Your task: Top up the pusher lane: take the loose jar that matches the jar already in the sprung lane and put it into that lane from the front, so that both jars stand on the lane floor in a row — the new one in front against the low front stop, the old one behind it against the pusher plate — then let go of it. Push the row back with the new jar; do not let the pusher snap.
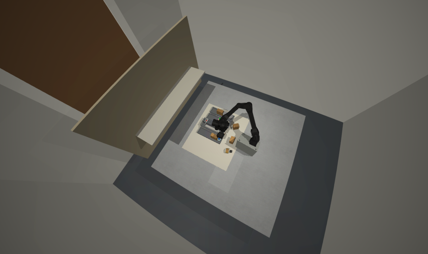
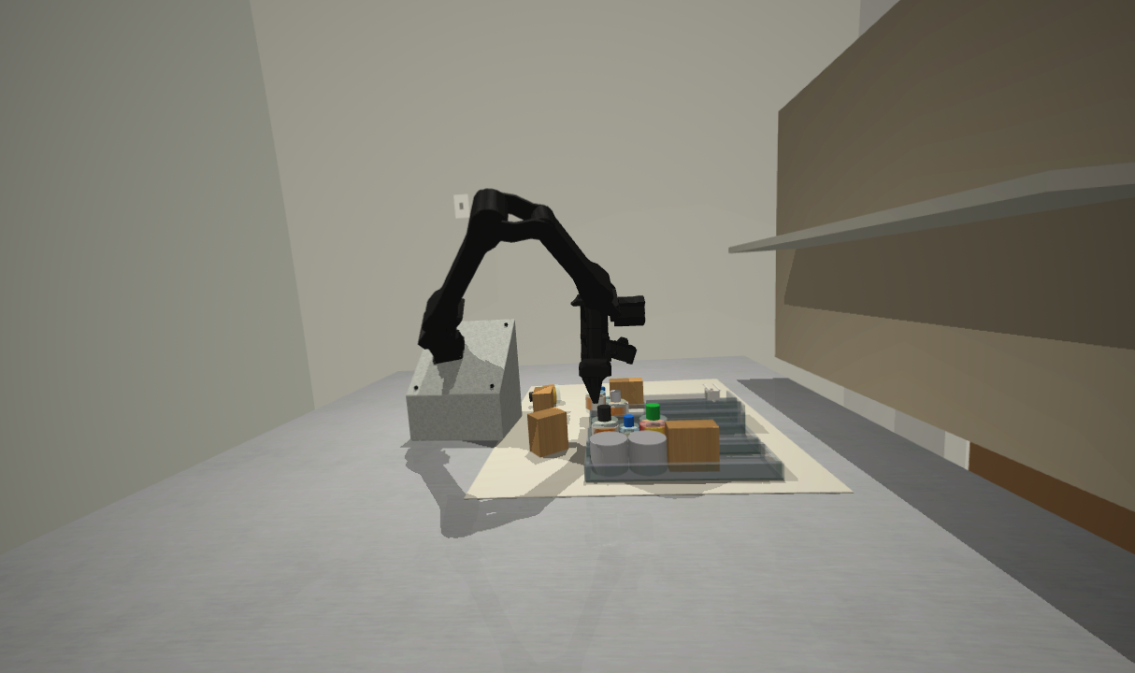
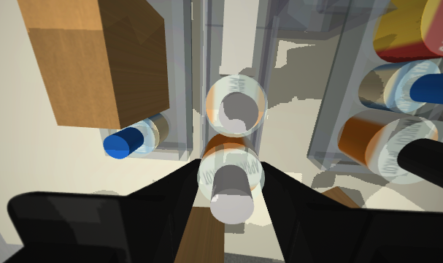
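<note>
Your arm (image 2: 504, 242) arches up from its grey base block (image 2: 463, 380), wrist pointing straight down over the lanes. Your gripper (image 3: 230, 175) pinches the grey-capped jar (image 3: 230, 184) at the mouth of the middle lane (image 3: 239, 40), touching the matching jar (image 3: 236, 106) inside it.

The black claw (image 3: 230, 172) grips the clear grey-capped jar (image 3: 230, 183) just before the narrow clear lane (image 3: 239, 44), touching a matching grey-capped jar (image 3: 236, 106) inside (wooden block (image 3: 97, 62) stands left).
</note>
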`<state>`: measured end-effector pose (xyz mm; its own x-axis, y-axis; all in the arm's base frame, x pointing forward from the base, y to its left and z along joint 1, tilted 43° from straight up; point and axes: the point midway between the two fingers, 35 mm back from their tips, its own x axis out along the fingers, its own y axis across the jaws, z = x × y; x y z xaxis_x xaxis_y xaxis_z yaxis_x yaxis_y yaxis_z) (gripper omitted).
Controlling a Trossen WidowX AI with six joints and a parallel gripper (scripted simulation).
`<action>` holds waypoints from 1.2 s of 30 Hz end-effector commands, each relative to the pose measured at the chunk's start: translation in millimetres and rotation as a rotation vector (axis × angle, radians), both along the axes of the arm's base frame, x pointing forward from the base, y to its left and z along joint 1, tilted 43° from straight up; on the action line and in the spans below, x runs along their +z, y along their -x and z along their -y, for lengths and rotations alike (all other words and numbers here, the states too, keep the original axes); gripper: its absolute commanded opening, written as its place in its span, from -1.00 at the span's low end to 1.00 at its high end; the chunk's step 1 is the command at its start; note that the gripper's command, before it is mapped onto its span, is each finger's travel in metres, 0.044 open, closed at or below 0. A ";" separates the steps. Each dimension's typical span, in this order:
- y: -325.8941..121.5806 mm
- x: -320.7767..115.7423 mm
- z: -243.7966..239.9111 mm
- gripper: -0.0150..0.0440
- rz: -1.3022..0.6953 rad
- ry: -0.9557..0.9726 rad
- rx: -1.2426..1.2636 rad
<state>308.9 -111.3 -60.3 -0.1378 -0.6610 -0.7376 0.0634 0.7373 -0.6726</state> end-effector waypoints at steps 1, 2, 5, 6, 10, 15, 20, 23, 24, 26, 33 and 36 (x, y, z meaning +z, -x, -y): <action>-12.4 4.5 -0.2 -0.49 0.034 0.005 0.006; -12.9 4.6 -0.2 -0.49 0.034 0.005 0.006; -14.1 4.9 -0.1 -0.49 0.034 0.005 0.006; -14.6 5.0 -0.1 -0.49 0.034 0.005 0.006; -16.3 5.4 -0.1 -0.49 0.034 0.005 0.006; -18.4 6.0 0.0 -0.49 0.034 0.005 0.006; -20.0 5.7 -0.7 -0.49 0.034 0.005 0.006; -20.0 5.6 -0.7 -0.49 0.034 0.005 0.006; -20.0 5.5 -0.6 -0.49 0.034 0.005 0.006; -20.0 5.3 -0.4 -0.49 0.034 0.005 0.006; -19.9 4.9 0.0 -0.49 0.034 0.005 0.006; -19.9 4.8 -0.1 -0.49 0.034 0.005 0.006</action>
